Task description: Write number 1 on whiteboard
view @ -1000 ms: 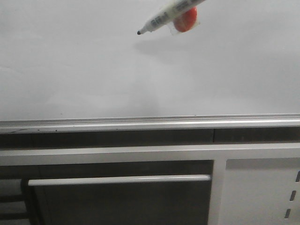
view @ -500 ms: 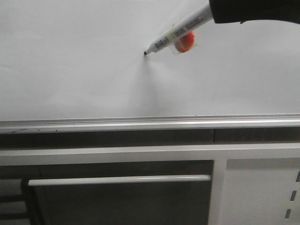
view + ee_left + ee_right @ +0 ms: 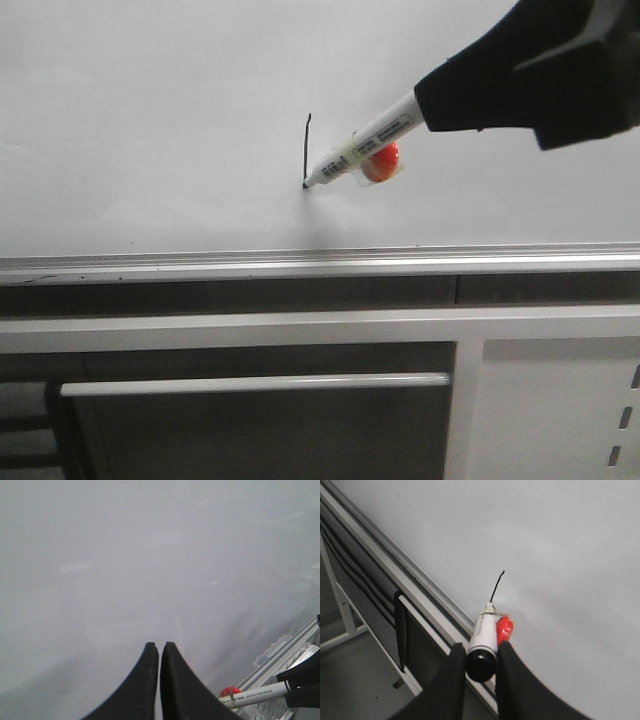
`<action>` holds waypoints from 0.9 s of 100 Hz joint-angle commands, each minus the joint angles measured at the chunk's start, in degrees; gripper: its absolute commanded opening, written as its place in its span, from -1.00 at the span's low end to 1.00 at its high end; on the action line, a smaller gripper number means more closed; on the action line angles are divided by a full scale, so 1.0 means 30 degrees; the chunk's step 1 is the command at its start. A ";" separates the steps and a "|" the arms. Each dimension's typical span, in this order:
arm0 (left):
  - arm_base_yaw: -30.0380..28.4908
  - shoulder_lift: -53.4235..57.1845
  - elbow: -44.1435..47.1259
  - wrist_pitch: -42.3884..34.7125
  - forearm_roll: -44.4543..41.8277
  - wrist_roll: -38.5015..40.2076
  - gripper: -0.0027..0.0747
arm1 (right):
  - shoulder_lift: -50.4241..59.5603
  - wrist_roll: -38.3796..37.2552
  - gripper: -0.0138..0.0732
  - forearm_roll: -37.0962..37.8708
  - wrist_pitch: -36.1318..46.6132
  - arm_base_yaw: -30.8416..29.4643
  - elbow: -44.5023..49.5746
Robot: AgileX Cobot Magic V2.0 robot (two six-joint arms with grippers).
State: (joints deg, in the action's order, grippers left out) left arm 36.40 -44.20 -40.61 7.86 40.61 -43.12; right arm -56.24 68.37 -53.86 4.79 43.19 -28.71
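Note:
The whiteboard (image 3: 150,130) fills the upper half of the front view, with a silver rail (image 3: 300,262) along its lower edge. A thin black stroke, the number 1 (image 3: 307,150), runs down the board and also shows in the right wrist view (image 3: 497,586). My right gripper (image 3: 480,652) is shut on a white marker (image 3: 365,145) with a red piece taped to it (image 3: 381,162); the marker's tip (image 3: 306,185) touches the board at the stroke's lower end. My left gripper (image 3: 159,646) is shut with nothing in it, facing bare board, with the marker (image 3: 255,696) off to one side.
Below the rail stands a white cabinet frame with a horizontal bar handle (image 3: 250,384) and a slotted white panel (image 3: 560,410) at the lower right. The right arm's black body (image 3: 540,70) covers the board's upper right.
The right gripper has moved down the board with the marker's tip on it. A black vertical stroke now stands where only the tip's dot was half a second ago.

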 commanded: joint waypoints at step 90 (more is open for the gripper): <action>0.4952 -0.2736 -0.2214 0.3618 -0.0137 -0.2067 -0.98 | 0.5099 0.0064 -0.78 -0.3657 -0.6189 -0.0024 -0.2304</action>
State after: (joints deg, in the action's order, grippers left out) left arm 47.89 -49.84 -43.55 19.15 39.84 -47.86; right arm -38.60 68.37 -63.77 -12.39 43.19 -31.75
